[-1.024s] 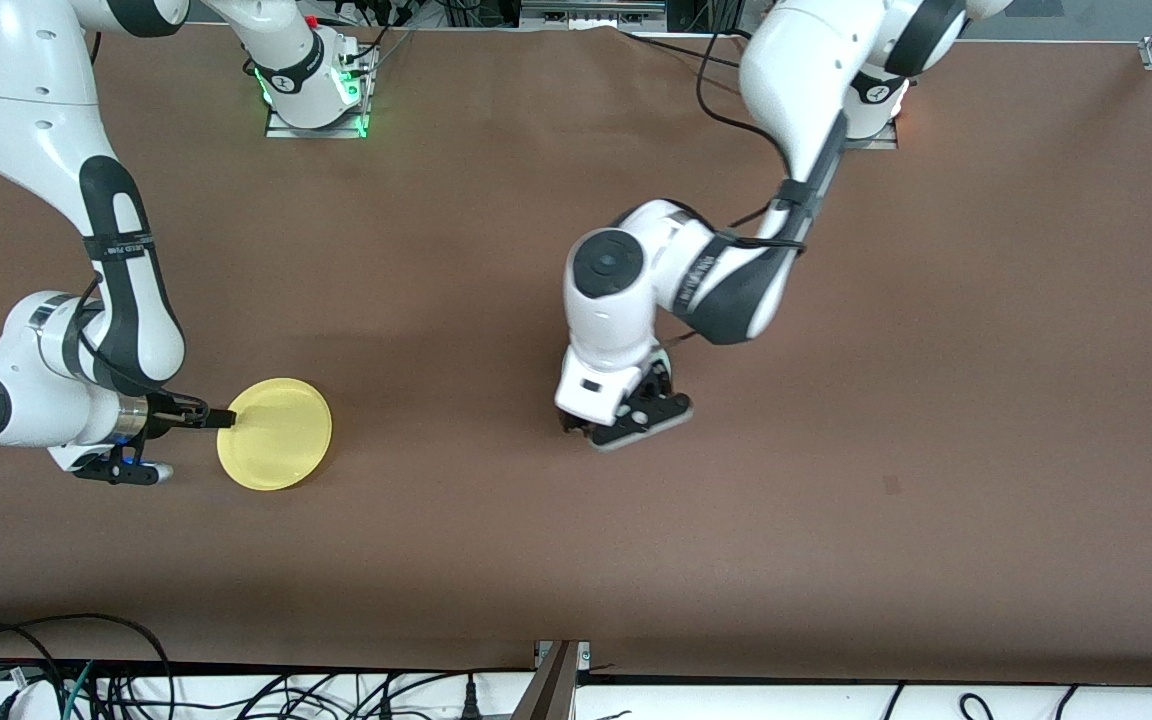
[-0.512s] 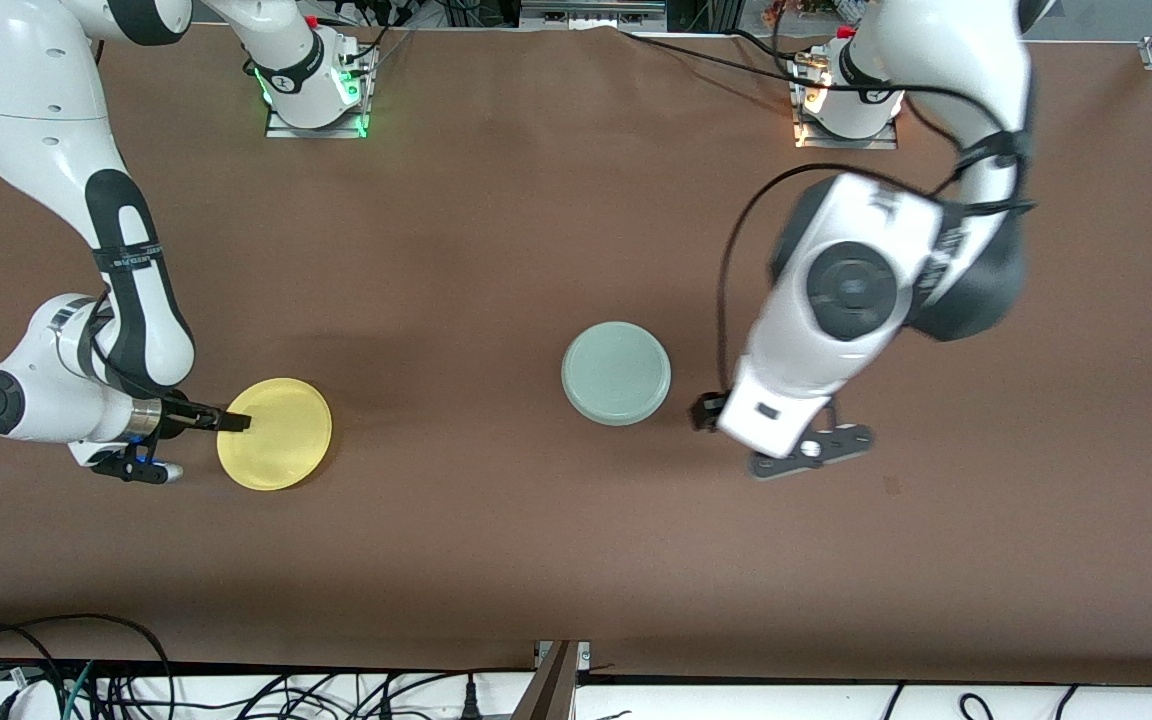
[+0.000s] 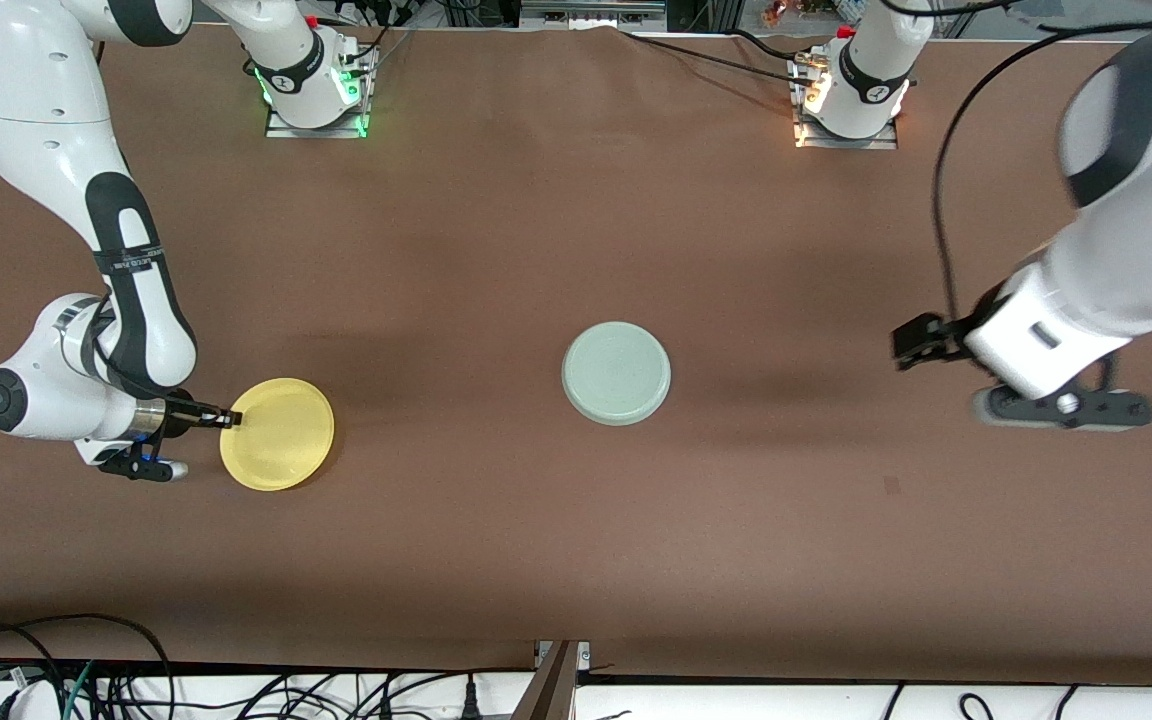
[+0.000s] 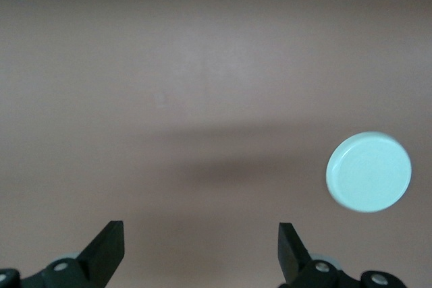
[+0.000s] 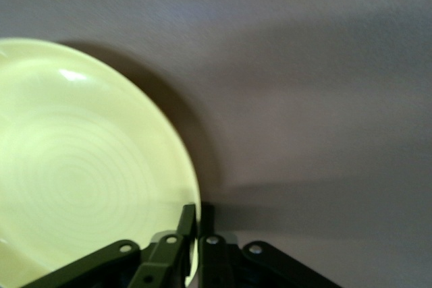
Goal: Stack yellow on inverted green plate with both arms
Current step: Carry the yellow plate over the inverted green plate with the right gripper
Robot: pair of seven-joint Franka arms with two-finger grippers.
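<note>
I see the right hand (image 3: 226, 418) clamped on the rim of the yellow plate (image 3: 278, 434), and the left hand (image 4: 201, 251) is in the air with its fingers apart.

The yellow plate lies on the bench (image 3: 576, 560) toward the right arm's end, with the fingers pinching the edge that faces that arm's wrist. The green plate (image 3: 616, 372) lies upside down near the middle of the bench, well apart from the yellow one. My left hand hangs over bare bench toward the left arm's end and holds nothing.
</note>
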